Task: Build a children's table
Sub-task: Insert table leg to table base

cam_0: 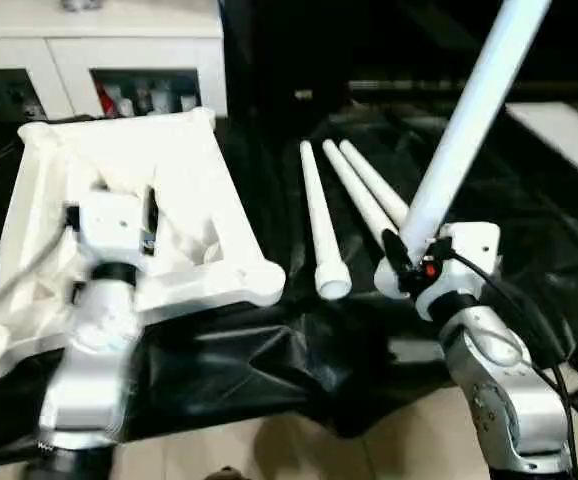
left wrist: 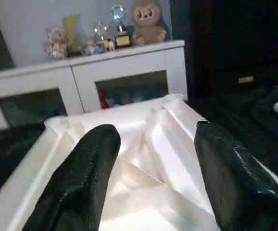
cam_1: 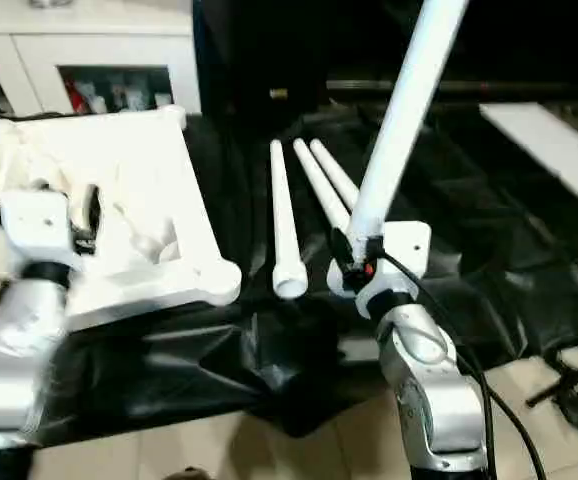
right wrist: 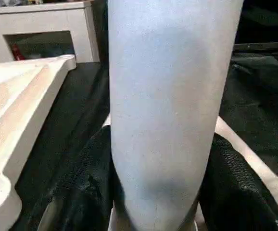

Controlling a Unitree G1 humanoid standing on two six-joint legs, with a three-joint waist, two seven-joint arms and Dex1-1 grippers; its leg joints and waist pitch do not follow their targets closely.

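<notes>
**Right pincer lifts a leg, tabletop waits underside-up**

Left eye view: tabletop (cam_0: 119,240) lies underside-up on black sheet (cam_0: 269,350), ribs showing, nearest corner socket (cam_0: 259,282) facing the legs. Left pincer (cam_0: 109,215) hovers over the ribs, nothing in it. Right pincer (cam_0: 409,262) clamps held leg (cam_0: 464,120) near its thin end, leg tilted up and away. Three spare legs (cam_0: 321,215) lie side by side between tabletop and right arm.

Right eye view: same layout; cupboard (cam_1: 99,60) behind the tabletop. Held leg is well apart from any socket.

Left wrist view: two black fingers (left wrist: 81,178) spread wide, empty, ribbed underside between and beyond them. Trophies and a plush toy (left wrist: 148,19) sit on the cupboard.

Right wrist view: fingers (right wrist: 81,187) pressed on both sides of the held leg, firm grip; tabletop edge off to one side.

Judgement: step is seating the leg. Best to swing the fat end over the nearest socket, stand the leg vertical, then push straight down; left pincer could brace the tabletop so it won't slide on the sheet
</notes>
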